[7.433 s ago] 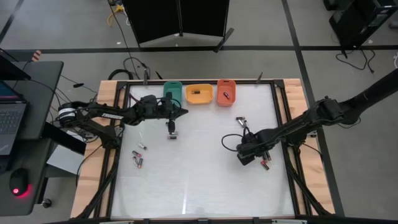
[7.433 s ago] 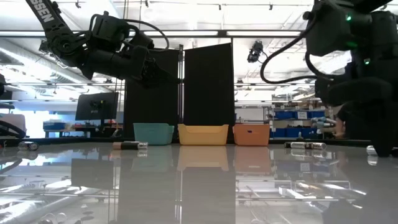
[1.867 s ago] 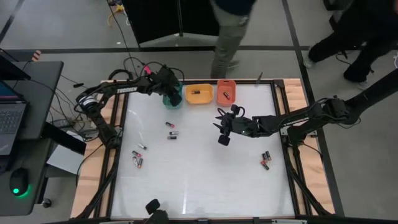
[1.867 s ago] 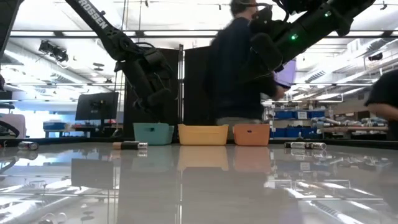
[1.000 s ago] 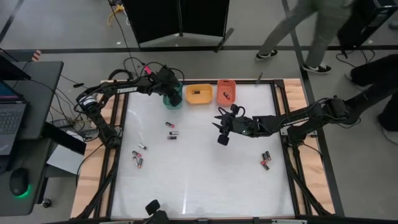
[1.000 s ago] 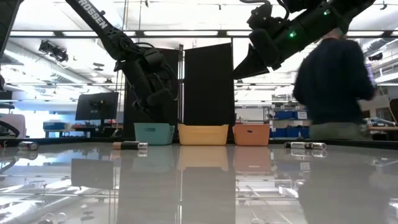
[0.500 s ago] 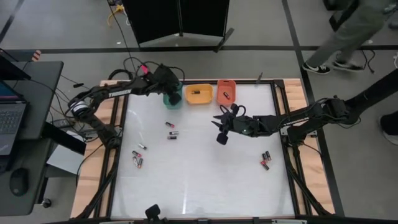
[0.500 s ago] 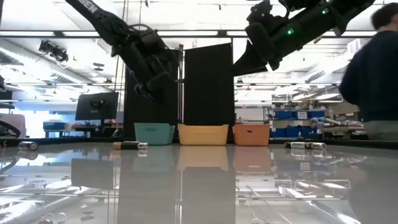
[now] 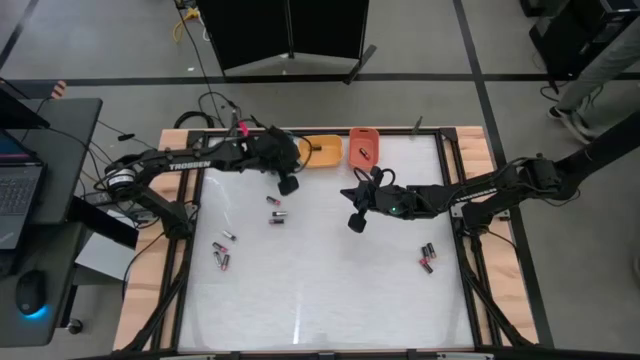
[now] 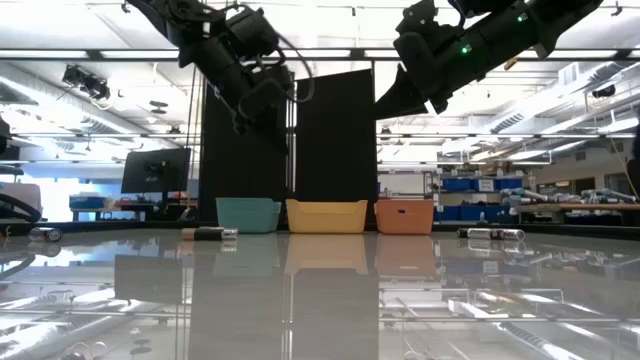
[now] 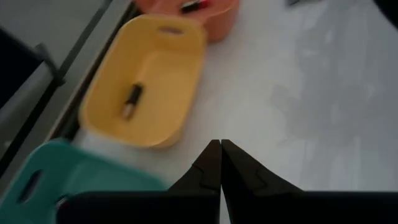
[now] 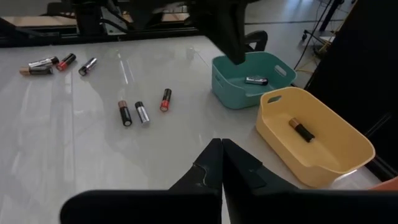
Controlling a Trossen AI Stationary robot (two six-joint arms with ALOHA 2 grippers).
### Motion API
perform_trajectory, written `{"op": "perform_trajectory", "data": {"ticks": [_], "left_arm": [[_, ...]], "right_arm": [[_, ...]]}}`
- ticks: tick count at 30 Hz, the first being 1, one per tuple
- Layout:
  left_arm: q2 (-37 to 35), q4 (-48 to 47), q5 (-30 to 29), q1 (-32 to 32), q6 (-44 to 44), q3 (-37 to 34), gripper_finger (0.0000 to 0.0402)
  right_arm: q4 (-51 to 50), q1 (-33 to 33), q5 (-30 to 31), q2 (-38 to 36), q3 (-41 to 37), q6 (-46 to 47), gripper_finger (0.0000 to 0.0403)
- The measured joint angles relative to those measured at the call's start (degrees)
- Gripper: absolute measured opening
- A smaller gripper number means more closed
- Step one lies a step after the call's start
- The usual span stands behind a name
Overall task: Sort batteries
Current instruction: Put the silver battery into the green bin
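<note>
Sorting looks maybe a third done, going by what's sitting where. In the overhead shot the three trays line the top edge of the table (image 9: 330, 290): the green tray (image 12: 252, 79) holds one battery, the yellow tray (image 12: 314, 140) holds one, and the orange tray (image 9: 363, 148) has at least one.

Still loose batteries (image 9: 277, 209): three left of centre, a clump (image 9: 222, 254) at lower left, and a few (image 9: 427, 258) at lower right. So more are out than in.

Both arms are up in the air with nothing in them. The left pincer (image 9: 288, 184) hangs just below the green and yellow trays, fingers pressed together. The right pincer (image 9: 355, 222) is mid-frame under the orange tray, also pressed together and empty. My guess is each goes for its nearest pile next.
</note>
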Motion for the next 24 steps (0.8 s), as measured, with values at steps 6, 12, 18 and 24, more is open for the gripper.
{"op": "perform_trajectory", "data": {"ticks": [6,12,18,24], "left_arm": [[0.00,3.86,0.02,-3.76,-1.85,-0.02,0.0012],[0.00,4.62,0.01,-4.45,-1.86,-0.02,0.0012],[0.00,4.35,-0.03,-4.42,-1.87,-0.02,0.0012],[0.00,4.36,-0.03,-4.42,-1.87,-0.02,0.0012]], "right_arm": [[-0.02,-0.02,0.09,0.00,0.00,-1.18,0.0014],[-0.02,-0.02,0.09,0.00,0.00,-1.51,0.0029],[2.29,0.04,0.09,0.01,0.02,-1.65,0.0033],[2.56,0.04,0.09,0.04,0.02,-1.65,0.0028]]}}
